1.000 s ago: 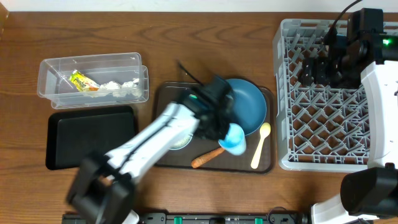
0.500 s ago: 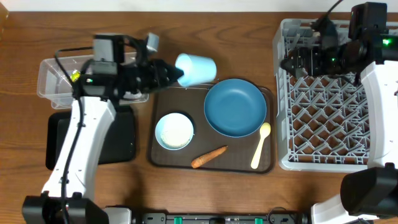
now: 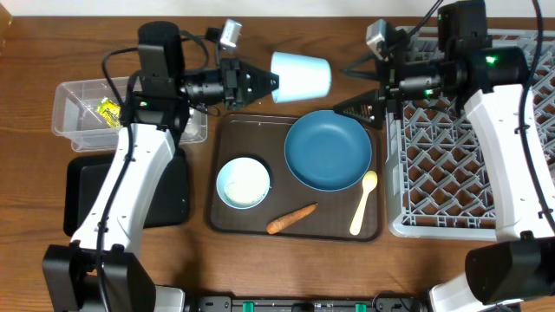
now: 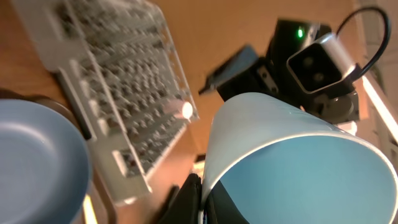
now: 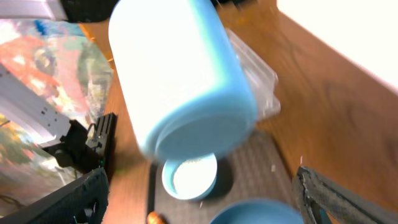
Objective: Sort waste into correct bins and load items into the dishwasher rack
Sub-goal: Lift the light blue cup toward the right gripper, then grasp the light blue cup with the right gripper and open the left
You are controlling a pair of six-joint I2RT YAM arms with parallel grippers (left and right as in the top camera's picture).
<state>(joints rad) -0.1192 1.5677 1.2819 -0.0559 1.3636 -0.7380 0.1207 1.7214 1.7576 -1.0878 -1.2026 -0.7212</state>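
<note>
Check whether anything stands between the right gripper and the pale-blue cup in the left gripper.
Nothing visible does: the pale-blue cup hangs in the left gripper, with only open air before the spread fingers of the right gripper.

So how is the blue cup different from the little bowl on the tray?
The cup is held sideways in the air by the left gripper; the bowl sits upright on the brown tray. The cup looks empty; the bowl has something whitish inside. Both look pale blue.
</note>
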